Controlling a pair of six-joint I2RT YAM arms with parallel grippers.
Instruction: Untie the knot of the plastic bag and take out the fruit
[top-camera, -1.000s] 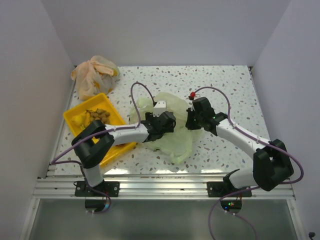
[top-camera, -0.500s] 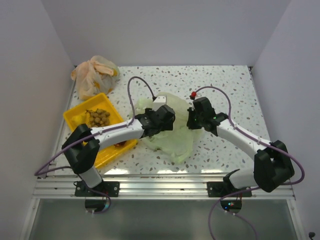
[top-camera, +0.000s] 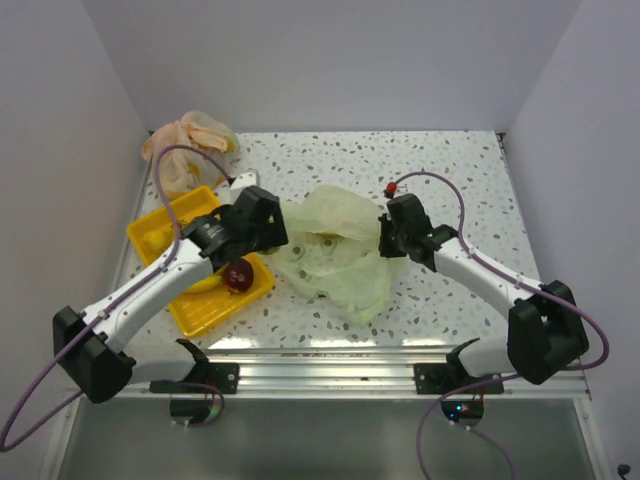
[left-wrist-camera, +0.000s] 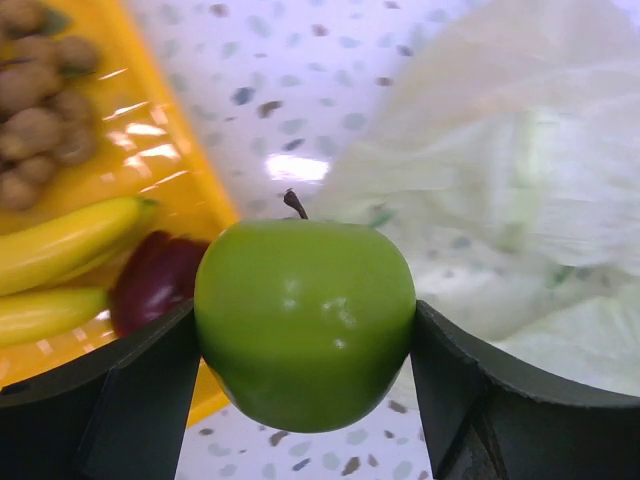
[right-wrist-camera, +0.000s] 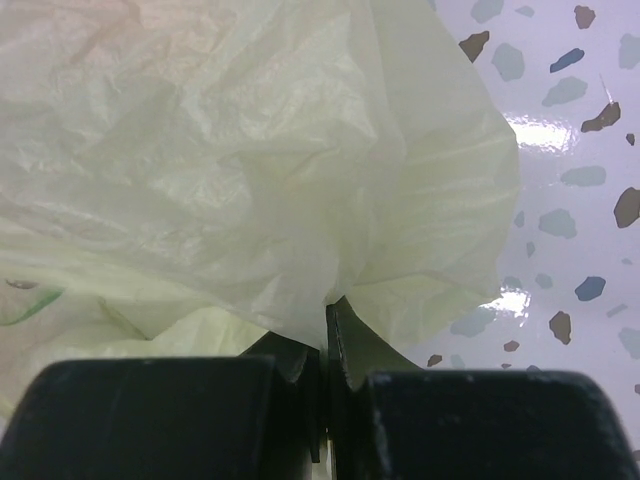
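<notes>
The left gripper (left-wrist-camera: 305, 395) has its jaws spread wide around a glossy round green apple (left-wrist-camera: 305, 320), with one black finger pressed on each side. The fruit is up off the surface, held right over the edge of the shallow yellow plastic tray (top-camera: 205, 312), on the side that faces the bag. Down in the tray, a curved yellow banana (left-wrist-camera: 60, 245) lies beside a dark red apple (left-wrist-camera: 155, 290), and a cluster of small brown round fruits (left-wrist-camera: 35, 110) sits further back.

Across the table, the right gripper (right-wrist-camera: 325, 335) is pinched fully together on a fold of the thin, crinkly, pale green translucent plastic bag (right-wrist-camera: 230, 170), gripping it at its right edge. The bag lies slack and spread out in the middle of the white speckled table (top-camera: 420, 160), between the two arms and just beside the tray. In the back left corner sits a crumpled orange-beige plastic bag (top-camera: 185, 150), well apart from both grippers.
</notes>
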